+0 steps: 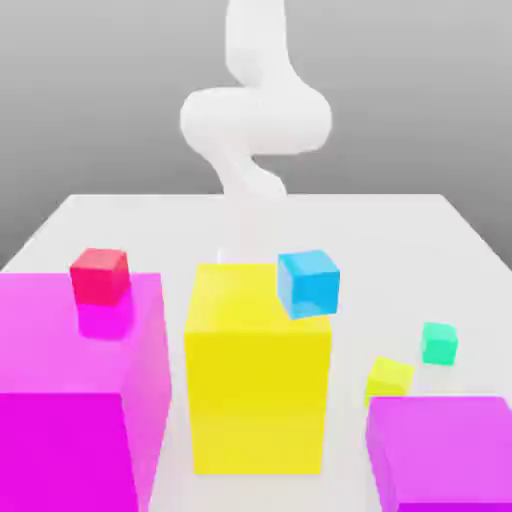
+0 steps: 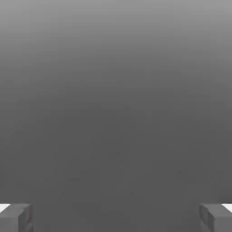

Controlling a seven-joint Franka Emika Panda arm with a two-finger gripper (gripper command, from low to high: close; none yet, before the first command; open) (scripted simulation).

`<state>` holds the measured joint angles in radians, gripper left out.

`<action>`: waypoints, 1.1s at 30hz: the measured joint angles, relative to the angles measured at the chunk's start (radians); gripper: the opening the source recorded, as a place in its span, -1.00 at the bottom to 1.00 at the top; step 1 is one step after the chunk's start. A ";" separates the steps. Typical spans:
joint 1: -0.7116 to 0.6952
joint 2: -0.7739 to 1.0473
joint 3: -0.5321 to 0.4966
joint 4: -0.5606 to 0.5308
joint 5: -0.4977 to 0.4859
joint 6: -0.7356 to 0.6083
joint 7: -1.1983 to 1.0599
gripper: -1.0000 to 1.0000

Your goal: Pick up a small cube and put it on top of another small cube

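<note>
Fingers [image 2: 18, 218] spread fully wide, nothing between them; gripper [image 2: 116, 219] over bare grey ground. Small teal-green cube [image 1: 439, 343] on white table [image 1: 420, 230], at exterior view's right, just beyond yellow-green cube [image 1: 389, 379], right of big yellow block [image 1: 258, 370], well apart from white arm [image 1: 255, 120].

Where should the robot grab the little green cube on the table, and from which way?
Probably from straight above, pinching two opposite flat sides of the little green cube. It sits flat on the table, apart from the yellow-green cube, so there looks to be room. The end effector is open.
</note>
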<state>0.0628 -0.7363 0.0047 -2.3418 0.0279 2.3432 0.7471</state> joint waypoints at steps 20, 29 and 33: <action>0.449 0.508 0.179 -0.332 0.141 0.343 -0.362 0.00; 0.595 0.735 0.297 -0.484 -0.016 0.505 -0.366 0.00; 0.657 0.872 0.202 -0.475 -0.187 0.608 -0.257 0.00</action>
<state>0.7199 0.1361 0.2063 -2.8172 -0.1590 2.9511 0.4897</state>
